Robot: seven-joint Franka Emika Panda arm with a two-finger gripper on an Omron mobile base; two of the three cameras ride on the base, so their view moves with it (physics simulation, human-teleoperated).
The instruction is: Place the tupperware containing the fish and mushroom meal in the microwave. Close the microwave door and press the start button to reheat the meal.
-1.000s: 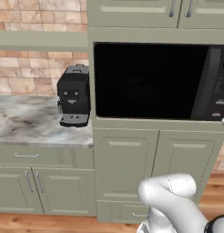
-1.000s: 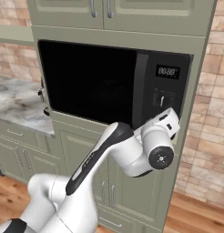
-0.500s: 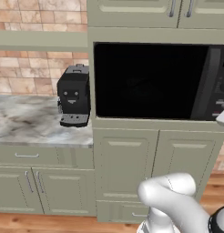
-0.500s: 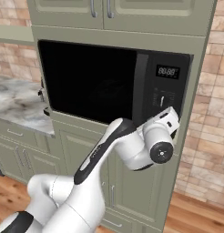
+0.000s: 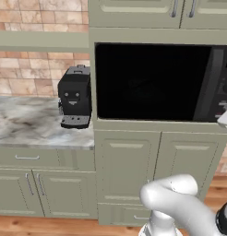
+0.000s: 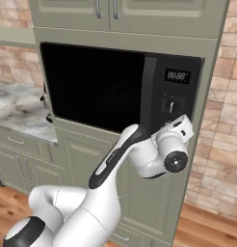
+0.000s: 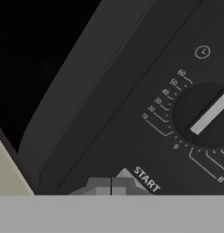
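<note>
One microwave [image 5: 157, 83] sits built into the pale green cabinetry, its microwave door [image 6: 94, 87] shut flat across the front. One black coffee machine [image 5: 74, 97] stands on the marble desk [image 5: 27, 122] just left of it. The tupperware and its meal are not visible. The single white arm bends up and forward, placing the end effector [image 6: 180, 126] at the control panel [image 6: 176, 96], right up against the START button [image 7: 111, 185] below one timer dial [image 7: 208, 113]. Whether its fingers are spread or together cannot be told.
</note>
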